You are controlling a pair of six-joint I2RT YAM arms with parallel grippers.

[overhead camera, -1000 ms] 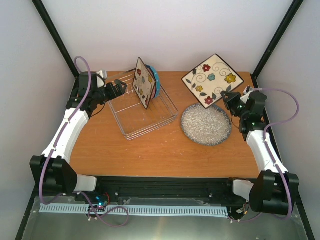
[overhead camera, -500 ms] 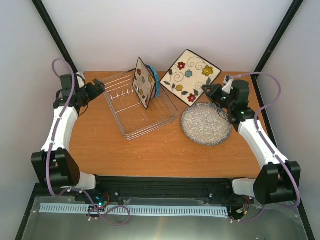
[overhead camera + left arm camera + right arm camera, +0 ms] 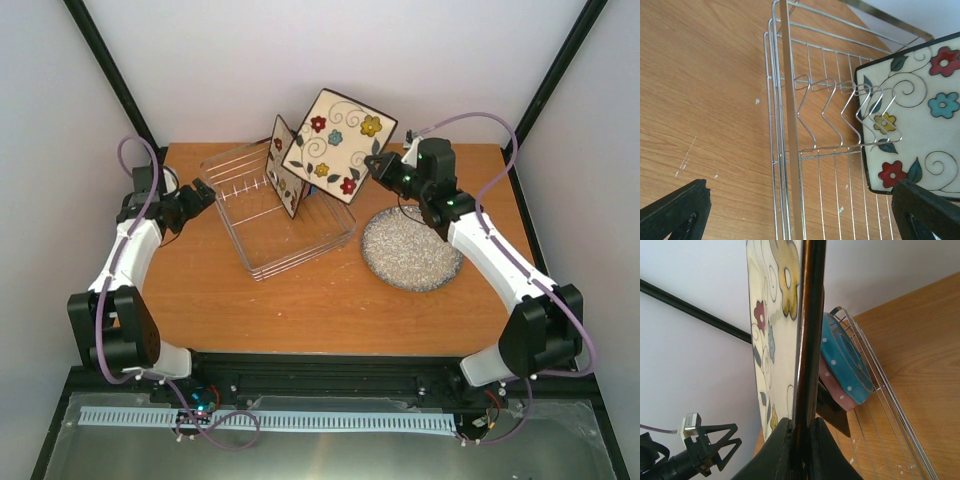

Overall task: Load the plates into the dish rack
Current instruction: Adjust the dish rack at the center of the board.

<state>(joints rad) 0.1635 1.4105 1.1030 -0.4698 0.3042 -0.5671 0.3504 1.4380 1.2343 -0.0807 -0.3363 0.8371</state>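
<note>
Plates: a square flowered plate (image 3: 337, 145) hangs tilted over the dish rack (image 3: 255, 225), its rim pinched by the right jaws. A second flowered plate (image 3: 284, 180) stands in the rack, a blue dotted plate (image 3: 845, 360) seemingly behind it; the grey plate (image 3: 411, 248) lies on the worktop (image 3: 300, 300). Left jaws spread.

The left arm (image 3: 125, 262) and the right arm (image 3: 495, 262) both wore smooth white shells along their long links. Bulky black housings (image 3: 110, 335) sat at the end farthest from each hand. Directly behind each hand was a blocky black wrist (image 3: 432, 165), and small green lights (image 3: 446, 201) glowed on the right one. A thin purple cable (image 3: 135, 150) looped out behind the left gripper (image 3: 203, 193), and a second arched behind the right gripper (image 3: 375, 163). The fingers (image 3: 677, 212) were matte black wedges. Seen from the right wrist, the left pair showed triangular cut-outs, with a small white connector (image 3: 690, 424) just behind them.
</note>
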